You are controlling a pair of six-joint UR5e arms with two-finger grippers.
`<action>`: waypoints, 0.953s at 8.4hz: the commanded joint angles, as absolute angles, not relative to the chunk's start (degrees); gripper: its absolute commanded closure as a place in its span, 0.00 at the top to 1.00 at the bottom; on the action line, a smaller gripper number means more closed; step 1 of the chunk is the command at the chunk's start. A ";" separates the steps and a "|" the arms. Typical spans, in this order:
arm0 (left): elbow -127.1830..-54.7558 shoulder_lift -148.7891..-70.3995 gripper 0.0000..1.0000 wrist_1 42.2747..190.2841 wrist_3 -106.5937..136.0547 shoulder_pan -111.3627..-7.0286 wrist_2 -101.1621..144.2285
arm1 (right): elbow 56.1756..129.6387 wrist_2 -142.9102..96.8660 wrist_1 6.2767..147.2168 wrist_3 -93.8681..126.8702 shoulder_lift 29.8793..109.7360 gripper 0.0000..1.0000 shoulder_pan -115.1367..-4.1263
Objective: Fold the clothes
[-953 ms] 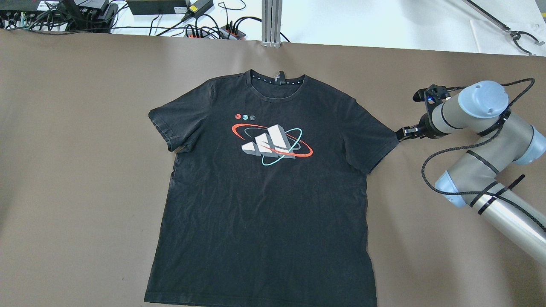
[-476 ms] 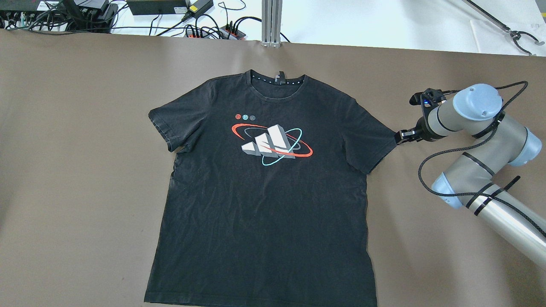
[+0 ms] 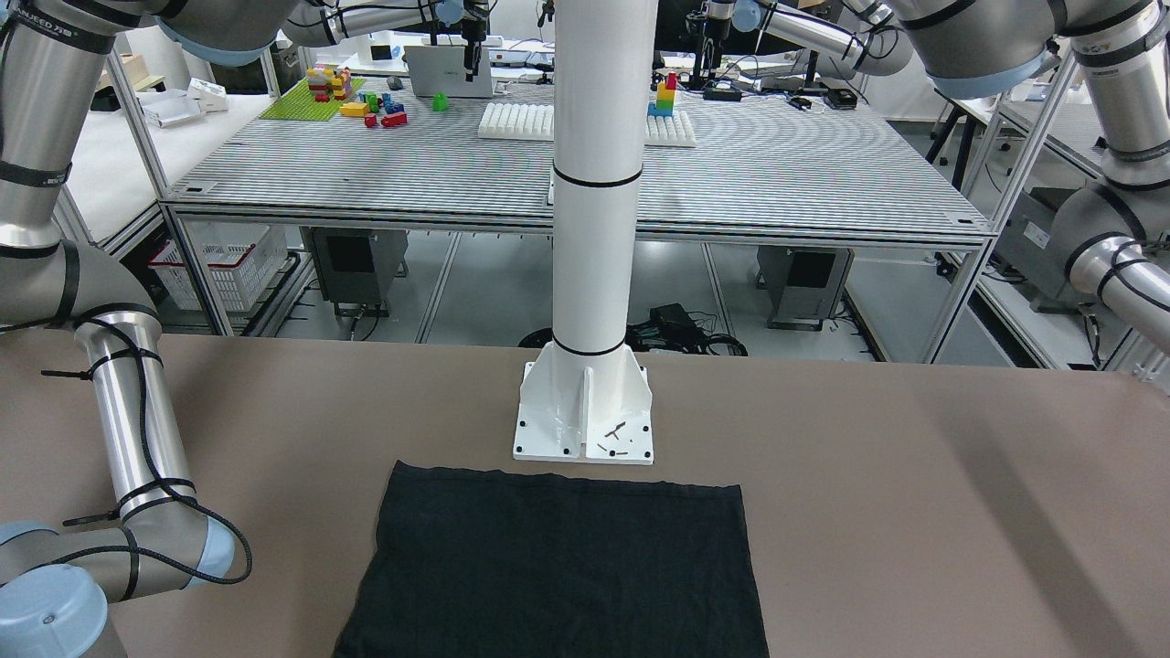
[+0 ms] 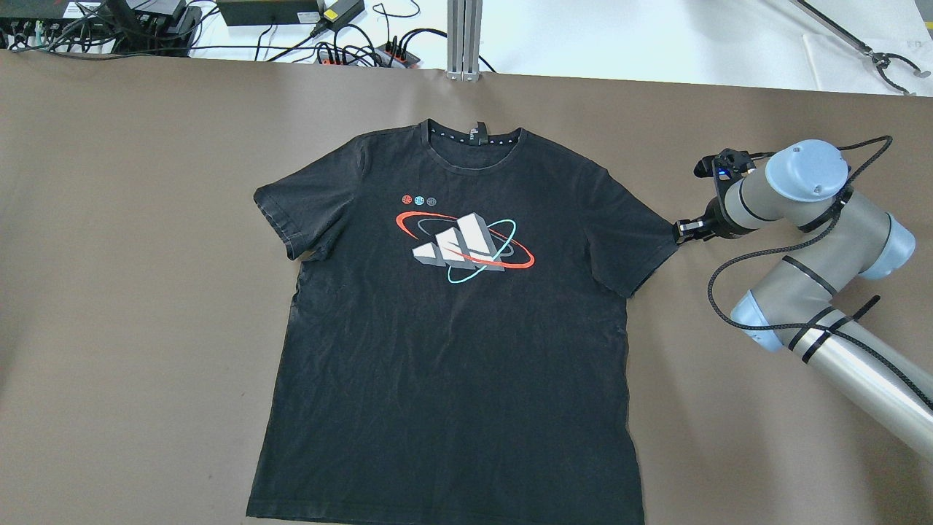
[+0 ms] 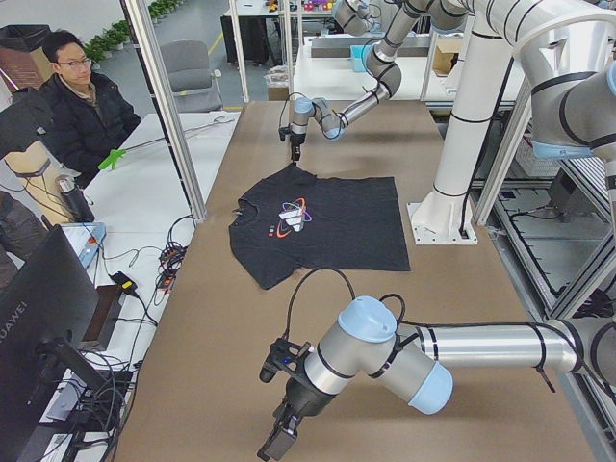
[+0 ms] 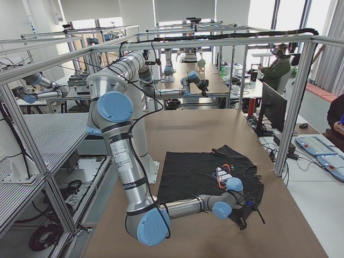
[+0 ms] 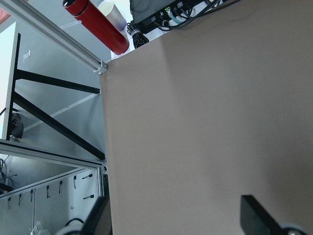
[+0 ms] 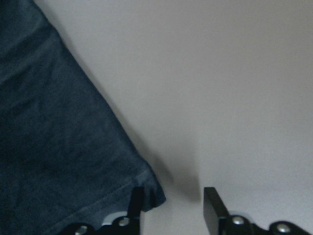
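Note:
The clothes are one black T-shirt (image 4: 452, 328) with a white, red and teal chest print, lying flat and face up, collar toward the far edge. It also shows in the front-facing view (image 3: 558, 567) and the right wrist view (image 8: 58, 147). My right gripper (image 4: 681, 232) is low at the tip of the shirt's right-hand sleeve. In the right wrist view the gripper (image 8: 173, 208) is open, and the sleeve's corner lies against its left finger (image 8: 136, 205). My left gripper (image 7: 176, 220) is open and empty over bare brown table, far from the shirt (image 5: 318, 221).
The white pole's base plate (image 3: 585, 429) stands just behind the shirt's hem. An aluminium post (image 4: 463, 36) and cables (image 4: 146, 22) sit along the far edge. A table edge with a metal frame (image 7: 58, 88) shows in the left wrist view.
My right arm has shifted slightly left, its gripper staying at the sleeve's tip. The shirt has not moved.

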State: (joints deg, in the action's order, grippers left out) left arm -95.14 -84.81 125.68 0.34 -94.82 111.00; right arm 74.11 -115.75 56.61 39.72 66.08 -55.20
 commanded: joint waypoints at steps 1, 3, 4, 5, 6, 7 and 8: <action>-95.18 -84.73 0.94 125.77 0.35 -94.83 111.01 | 74.00 -115.84 56.60 39.81 65.92 0.00 -55.20; -95.27 -84.46 0.93 125.77 0.26 -94.75 111.01 | 74.61 -116.36 56.60 39.90 64.87 0.00 -55.20; -95.27 -84.46 0.94 125.77 0.35 -94.83 111.01 | 75.05 -116.45 56.69 40.60 64.25 0.00 -55.20; -95.36 -84.46 0.94 125.77 0.26 -94.83 111.01 | 76.45 -116.80 56.86 40.61 64.16 0.00 -55.28; -95.36 -84.46 0.93 125.77 0.26 -94.75 111.01 | 78.55 -118.37 58.00 40.69 64.16 0.00 -55.28; -95.36 -84.46 0.93 125.77 0.35 -94.75 111.01 | 79.53 -118.56 59.57 40.61 63.90 0.00 -55.28; -95.36 -84.46 0.93 125.77 0.35 -94.75 110.92 | 79.19 -118.39 59.59 39.65 64.24 0.00 -55.28</action>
